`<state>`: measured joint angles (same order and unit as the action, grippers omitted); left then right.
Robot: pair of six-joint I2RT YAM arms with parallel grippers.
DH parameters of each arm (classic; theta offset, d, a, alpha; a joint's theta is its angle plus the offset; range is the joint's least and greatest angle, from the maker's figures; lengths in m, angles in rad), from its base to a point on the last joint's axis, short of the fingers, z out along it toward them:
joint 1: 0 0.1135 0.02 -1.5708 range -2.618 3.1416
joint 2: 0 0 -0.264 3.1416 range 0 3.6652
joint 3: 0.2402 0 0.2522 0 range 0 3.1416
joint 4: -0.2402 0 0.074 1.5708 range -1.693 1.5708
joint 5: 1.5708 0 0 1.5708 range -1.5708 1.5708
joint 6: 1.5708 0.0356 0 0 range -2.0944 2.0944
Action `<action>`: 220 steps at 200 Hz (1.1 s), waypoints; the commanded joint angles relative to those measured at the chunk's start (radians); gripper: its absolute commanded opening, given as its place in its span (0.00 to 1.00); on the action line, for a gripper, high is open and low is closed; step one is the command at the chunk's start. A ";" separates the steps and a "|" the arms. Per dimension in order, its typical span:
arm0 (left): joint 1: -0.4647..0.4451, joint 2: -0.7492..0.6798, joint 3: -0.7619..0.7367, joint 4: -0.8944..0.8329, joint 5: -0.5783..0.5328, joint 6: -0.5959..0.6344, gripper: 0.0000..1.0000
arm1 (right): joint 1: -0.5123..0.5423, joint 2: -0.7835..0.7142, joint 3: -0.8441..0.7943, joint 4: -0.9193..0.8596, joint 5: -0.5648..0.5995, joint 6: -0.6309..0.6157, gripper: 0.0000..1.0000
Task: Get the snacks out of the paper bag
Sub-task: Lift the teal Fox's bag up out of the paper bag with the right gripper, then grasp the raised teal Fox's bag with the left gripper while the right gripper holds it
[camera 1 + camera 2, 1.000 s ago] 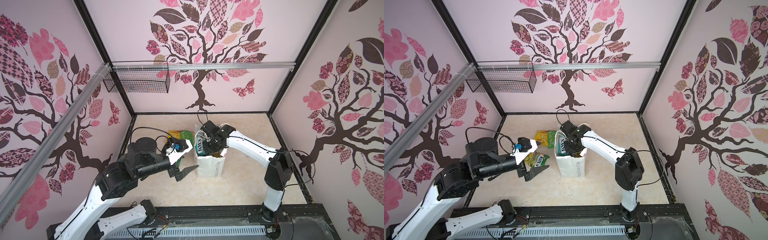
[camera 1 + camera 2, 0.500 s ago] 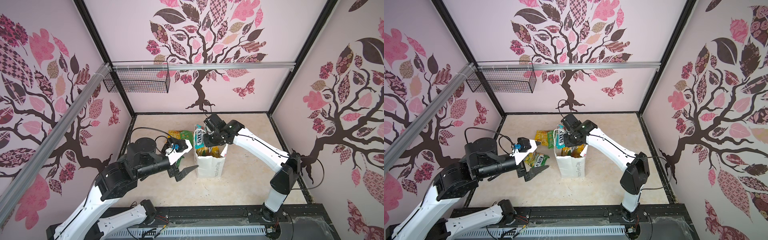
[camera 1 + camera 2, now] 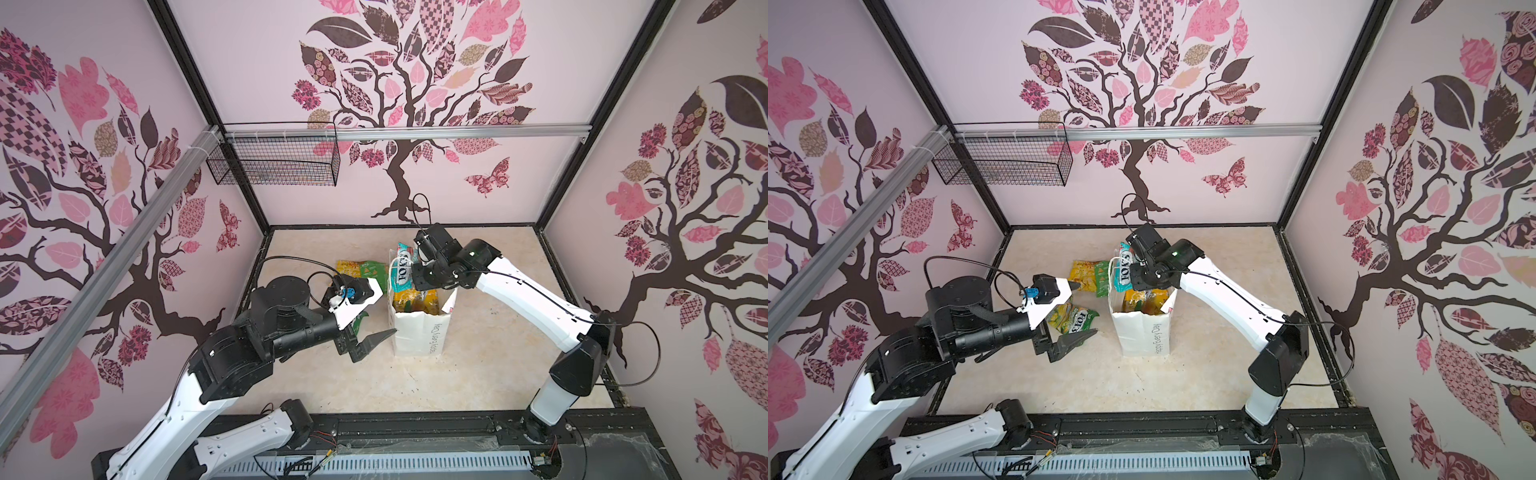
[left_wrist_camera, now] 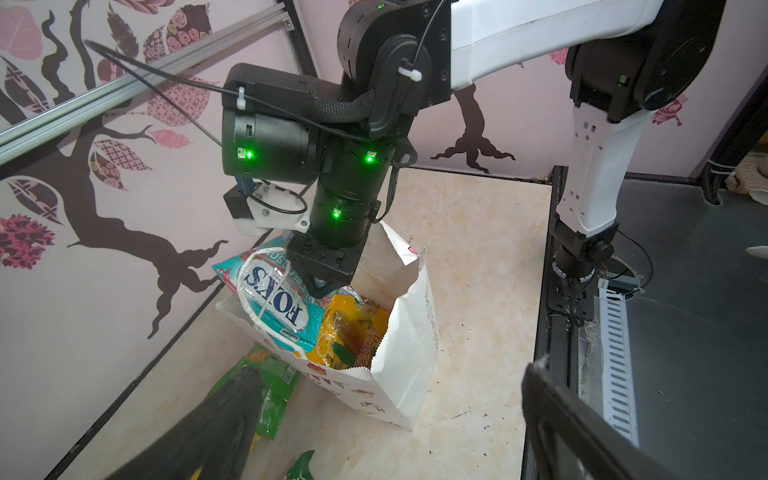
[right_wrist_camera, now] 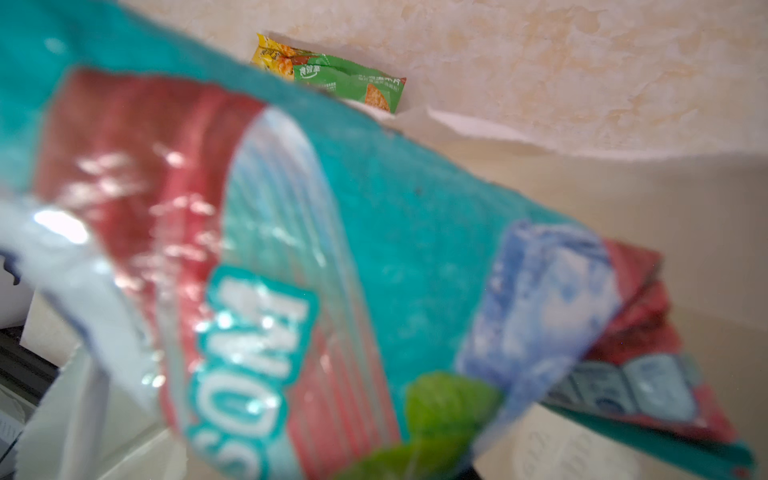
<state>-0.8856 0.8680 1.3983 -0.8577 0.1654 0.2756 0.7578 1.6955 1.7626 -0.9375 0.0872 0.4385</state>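
Observation:
The white paper bag stands upright and open at mid-table. My right gripper is shut on the teal-red FOX'S packet, held over the bag's mouth. The packet's lower end dips behind the rim, and a cord handle lies across it. Yellow-orange packets lie inside the bag. My left gripper hangs open and holds nothing, left of the bag's front.
On the table left of the bag lie a yellow-and-green packet and a green-yellow FOX'S packet. A black wire basket hangs on the back-left rail.
My right gripper has risen from the bag's mouth, drawing the teal-red packet upward and toward the back. The left arm has not moved.

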 commanded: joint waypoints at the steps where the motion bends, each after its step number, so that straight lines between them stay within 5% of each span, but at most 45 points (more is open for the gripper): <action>1: -0.003 -0.014 -0.020 0.032 -0.012 -0.015 0.99 | 0.004 -0.076 0.045 0.031 0.036 0.015 0.00; 64: -0.003 -0.038 -0.034 0.074 -0.058 -0.045 0.99 | 0.004 -0.123 0.078 0.033 0.048 0.035 0.00; 159: 0.007 0.012 0.010 0.140 -0.344 -0.323 0.98 | 0.022 -0.186 0.199 0.020 0.029 0.060 0.00; 220: 0.242 0.130 0.099 0.168 -0.143 -0.581 0.96 | 0.090 -0.173 0.257 0.042 -0.026 0.058 0.00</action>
<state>-0.7113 0.9836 1.4330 -0.7326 -0.0719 -0.1581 0.8280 1.5436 1.9778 -0.9234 0.1047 0.4965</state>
